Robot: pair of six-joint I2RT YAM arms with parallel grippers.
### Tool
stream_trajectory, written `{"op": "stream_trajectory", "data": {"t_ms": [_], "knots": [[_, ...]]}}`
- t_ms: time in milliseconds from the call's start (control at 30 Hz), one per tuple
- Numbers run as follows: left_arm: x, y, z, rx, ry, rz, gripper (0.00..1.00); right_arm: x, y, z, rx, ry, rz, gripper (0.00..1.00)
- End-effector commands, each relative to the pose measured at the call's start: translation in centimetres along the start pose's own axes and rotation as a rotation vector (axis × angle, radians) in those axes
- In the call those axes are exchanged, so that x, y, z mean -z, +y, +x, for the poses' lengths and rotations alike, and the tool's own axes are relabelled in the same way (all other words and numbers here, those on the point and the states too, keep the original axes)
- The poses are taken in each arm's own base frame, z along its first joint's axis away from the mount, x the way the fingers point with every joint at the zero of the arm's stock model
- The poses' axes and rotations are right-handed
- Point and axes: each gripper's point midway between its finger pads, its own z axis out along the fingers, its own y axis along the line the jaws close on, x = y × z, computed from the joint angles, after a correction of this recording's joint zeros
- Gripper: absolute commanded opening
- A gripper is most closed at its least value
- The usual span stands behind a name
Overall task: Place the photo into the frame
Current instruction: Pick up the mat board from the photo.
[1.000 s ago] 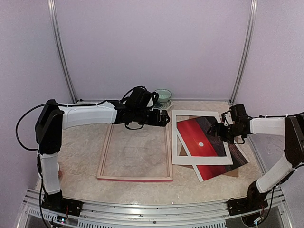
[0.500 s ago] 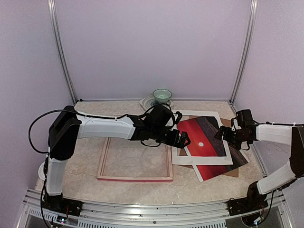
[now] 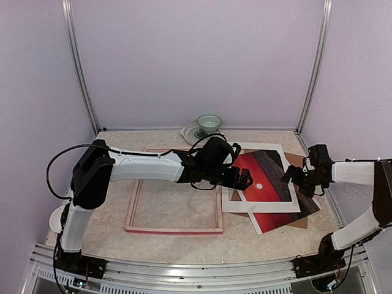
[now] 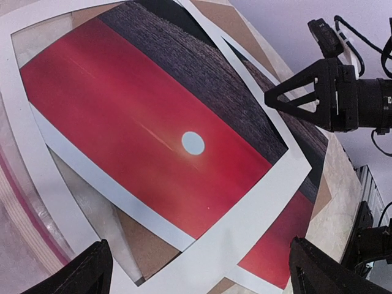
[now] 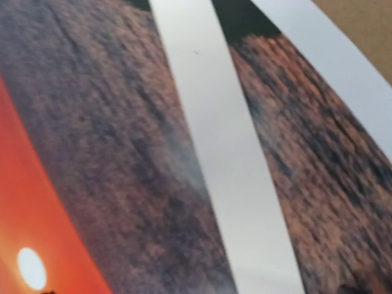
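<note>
The photo [image 3: 262, 179], a red sunset print with a white sun dot [image 4: 193, 143], lies askew at the right of the table. A white mat [image 3: 260, 206] lies over it. The frame [image 3: 174, 231] lies flat to its left, pale wood with a pink outer edge, nothing inside it. My left gripper [image 3: 244, 180] hovers open over the mat's left side, its fingertips [image 4: 90, 271] spread wide above mat and print, holding nothing. Low over the photo's dark right part hangs my right gripper [image 3: 293, 176], open and holding nothing. The right wrist view shows only the photo [image 5: 110, 153], a mat strip [image 5: 220, 153] and a corner of the brown backing; its fingers are out of frame.
A brown hardboard backing [image 3: 307, 221] lies under the photo and mat, poking out at the right. A green bowl [image 3: 209, 122] sits on a white plate [image 3: 191, 133] by the back wall. Metal posts stand at both back corners.
My left arm has swung right, from over the frame's far rail to over the mat's left side. The right gripper has drawn back a little to the right. Both stayed open.
</note>
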Motion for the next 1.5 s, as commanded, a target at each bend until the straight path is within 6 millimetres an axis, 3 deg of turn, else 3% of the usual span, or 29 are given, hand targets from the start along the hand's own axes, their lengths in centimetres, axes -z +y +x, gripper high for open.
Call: {"op": "stream_trajectory", "data": {"t_ms": [0, 333, 600, 1100, 1467], "knots": [[-1.5, -0.1, -1.4, 0.011, -0.04, 0.0, 0.99, -1.1, 0.9, -1.7, -0.016, -0.004, -0.04, 0.99], [-4.1, 1.0, 0.7, 0.039, 0.01, 0.005, 0.98, -3.1, 1.9, -3.2, -0.025, 0.016, -0.06, 0.99], [-4.3, 0.2, 3.0, 0.004, 0.078, 0.046, 0.97, -2.2, 1.2, -2.9, -0.005, -0.001, -0.029, 0.99], [-5.3, -0.8, 4.7, 0.013, 0.135, 0.087, 0.97, -0.3, -0.3, 0.2, 0.007, 0.021, -0.015, 0.99], [-5.7, -3.1, 6.0, -0.013, 0.164, 0.131, 0.96, 1.0, -1.2, 2.0, -0.004, 0.042, 0.005, 0.99]]}}
